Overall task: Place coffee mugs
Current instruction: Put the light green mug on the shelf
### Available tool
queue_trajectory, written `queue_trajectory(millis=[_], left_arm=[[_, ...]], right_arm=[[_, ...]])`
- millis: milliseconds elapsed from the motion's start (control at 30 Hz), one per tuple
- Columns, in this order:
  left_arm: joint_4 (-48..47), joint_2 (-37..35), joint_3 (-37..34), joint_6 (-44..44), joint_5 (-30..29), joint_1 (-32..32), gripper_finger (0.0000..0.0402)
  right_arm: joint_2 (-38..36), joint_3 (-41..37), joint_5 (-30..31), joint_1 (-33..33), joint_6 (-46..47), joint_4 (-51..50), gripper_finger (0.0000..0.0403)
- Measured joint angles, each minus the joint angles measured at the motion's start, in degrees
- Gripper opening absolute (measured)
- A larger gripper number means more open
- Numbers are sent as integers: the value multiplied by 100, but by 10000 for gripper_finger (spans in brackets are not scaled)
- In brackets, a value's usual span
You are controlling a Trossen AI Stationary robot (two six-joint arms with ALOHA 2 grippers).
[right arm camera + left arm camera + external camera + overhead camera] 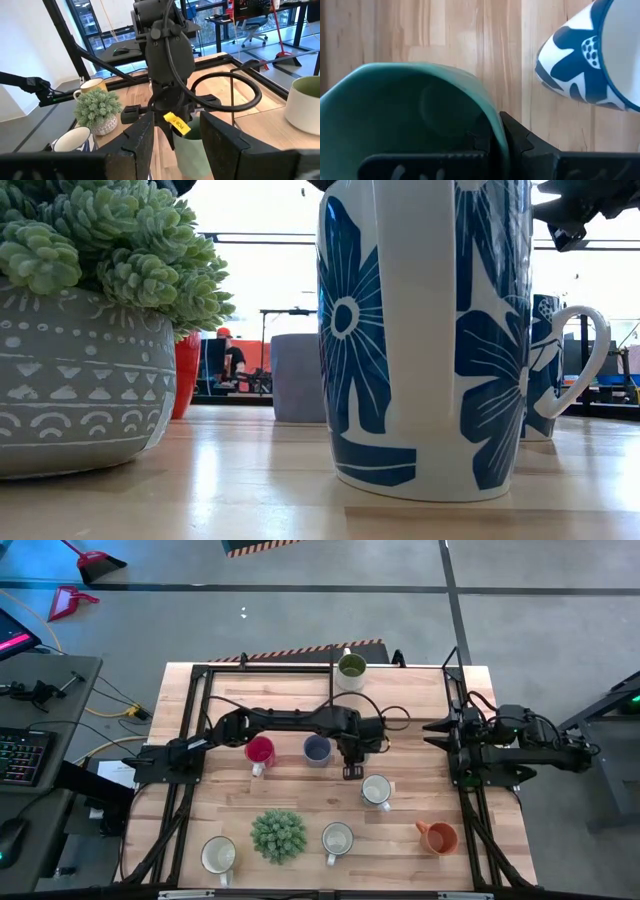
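Observation:
My left gripper (351,762) reaches over the table's middle and is shut on a teal green mug (405,110), which also shows under it in the right wrist view (192,150). Standing on the table are a red mug (260,751), a blue-grey mug (317,749), an olive green mug (351,667), an orange mug (438,836) and three white mugs (376,790) (337,838) (219,855). My right gripper (440,730) waits open at the table's right side. My left gripper pinches the teal mug's rim wall (496,131), one finger (479,141) inside the cup and the other finger (519,139) outside. The fingers come steeply from above. The mug hangs upright below them; I cannot tell whether its base touches the table.
A spiky green plant in a grey pot (278,836) stands near the front edge. The white mug with blue flowers (590,55) stands close beside the held mug. A black frame (200,690) borders the tabletop on the left, far and right sides.

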Motion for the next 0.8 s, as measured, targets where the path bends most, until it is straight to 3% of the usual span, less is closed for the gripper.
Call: queue_trajectory(millis=[800], left_arm=[[-209, 89, 7, -488, -3, -11, 5]], right_arm=[[0, 0, -4, 0, -2, -8, 144]])
